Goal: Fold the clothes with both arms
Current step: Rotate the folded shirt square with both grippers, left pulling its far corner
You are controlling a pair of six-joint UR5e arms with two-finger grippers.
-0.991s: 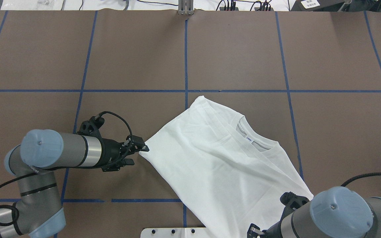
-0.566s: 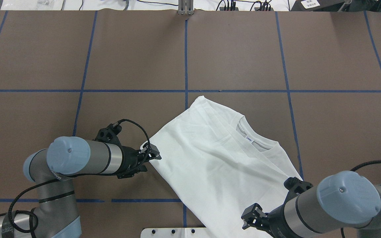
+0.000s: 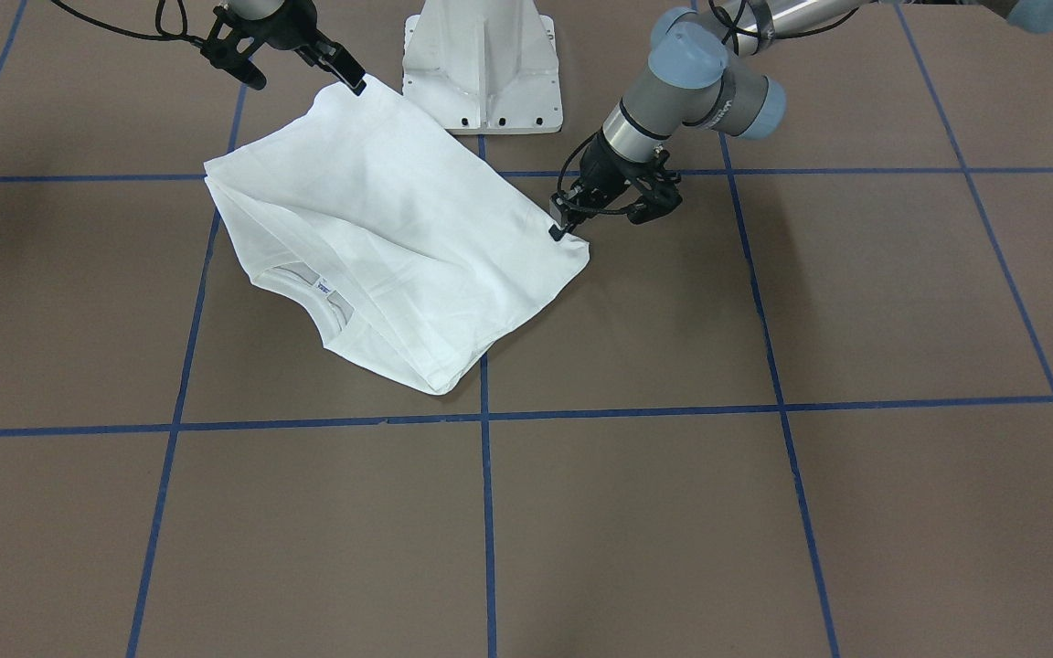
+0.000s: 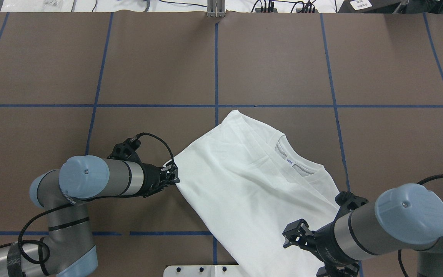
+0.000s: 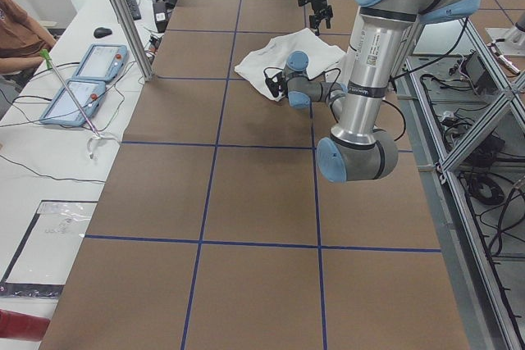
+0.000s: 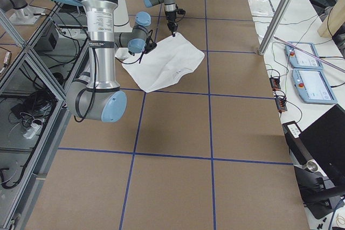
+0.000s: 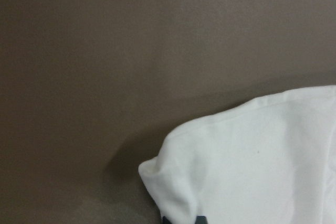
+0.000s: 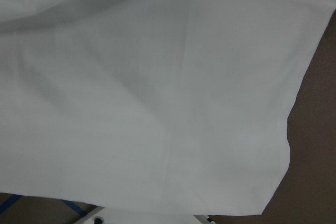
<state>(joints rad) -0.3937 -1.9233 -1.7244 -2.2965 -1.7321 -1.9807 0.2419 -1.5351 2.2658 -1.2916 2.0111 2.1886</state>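
Clamping the shirt (image 4: pixel 244 188) is the left tool (image 4: pixel 176 177); front view, unlike overhead, shows the right tool (image 3: pixel 306 85) whole, agape.

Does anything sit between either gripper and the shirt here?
Nothing visible does. The left gripper meets the shirt at its corner, jaws apparently pinching the cloth. The right gripper is open well above the shirt beside the pedestal base.

Silver-grey jointed arms (image 4: pixel 119 180), lt-blue joint caps (image 4: pixel 84 177), blk cables (image 4: pixel 153 134), prob. printed label (image 5: pixel 371 48)
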